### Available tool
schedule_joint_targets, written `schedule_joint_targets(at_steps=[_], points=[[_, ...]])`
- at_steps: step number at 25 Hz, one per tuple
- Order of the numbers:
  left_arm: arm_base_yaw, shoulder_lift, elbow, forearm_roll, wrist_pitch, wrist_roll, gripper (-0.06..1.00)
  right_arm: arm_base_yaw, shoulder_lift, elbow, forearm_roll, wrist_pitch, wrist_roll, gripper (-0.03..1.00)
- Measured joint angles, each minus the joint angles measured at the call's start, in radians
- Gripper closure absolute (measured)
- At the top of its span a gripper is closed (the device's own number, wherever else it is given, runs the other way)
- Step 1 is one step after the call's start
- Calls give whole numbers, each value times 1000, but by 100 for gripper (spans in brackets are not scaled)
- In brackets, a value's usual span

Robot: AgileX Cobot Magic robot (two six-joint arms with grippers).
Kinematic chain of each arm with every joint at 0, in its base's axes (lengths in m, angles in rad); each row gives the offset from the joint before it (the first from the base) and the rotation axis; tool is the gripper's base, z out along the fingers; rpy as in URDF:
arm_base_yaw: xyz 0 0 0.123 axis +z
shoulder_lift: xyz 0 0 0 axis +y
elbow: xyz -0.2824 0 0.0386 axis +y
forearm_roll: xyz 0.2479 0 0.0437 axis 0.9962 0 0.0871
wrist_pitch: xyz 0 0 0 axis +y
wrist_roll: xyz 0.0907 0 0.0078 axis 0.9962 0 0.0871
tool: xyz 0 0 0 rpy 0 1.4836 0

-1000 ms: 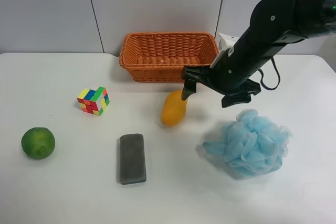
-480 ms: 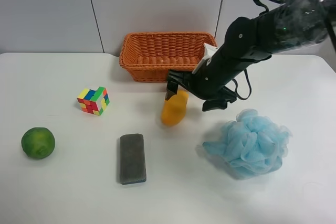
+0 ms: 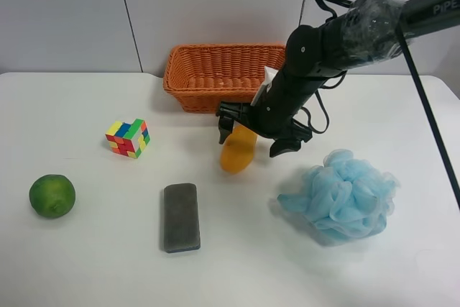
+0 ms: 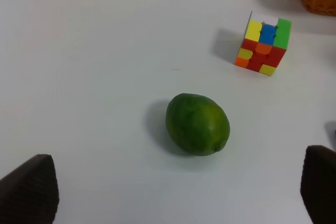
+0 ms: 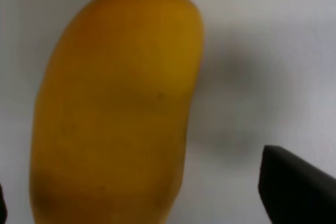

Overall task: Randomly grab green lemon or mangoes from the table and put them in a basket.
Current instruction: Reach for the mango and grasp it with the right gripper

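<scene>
1. White counter (image 3: pixel 86 264) carries everything (neither fruit is in the wicker basket (image 3: pixel 215 95) yet).
2. Right tool (image 3: pixel 250 141) is spread wide, straddling the mango (image 3: pixel 238 150) near the basket, with no grip.
3. Left tool (image 4: pixel 173 187) gapes well back from the green lemon (image 4: pixel 198 124).
4. One each: mango, green lemon, basket, puzzle cube (image 3: pixel 128 138), grey block (image 3: pixel 181 217), blue bath pouf (image 3: pixel 341 195).

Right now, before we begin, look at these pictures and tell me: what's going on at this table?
The right gripper is down at the mango on the table, close by the basket. Its jaws stand open on either side of the fruit, with a gap showing, so nothing is grasped yet. The left gripper hovers open well back from the green lemon, which lies near the colourful cube. No fruit shows in the basket.
</scene>
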Motion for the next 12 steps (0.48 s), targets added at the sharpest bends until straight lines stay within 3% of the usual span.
schedule_joint_targets(at_steps=[12], points=[[0, 0, 0, 0, 0, 0, 4, 0, 14, 0, -60, -32, 44, 2]])
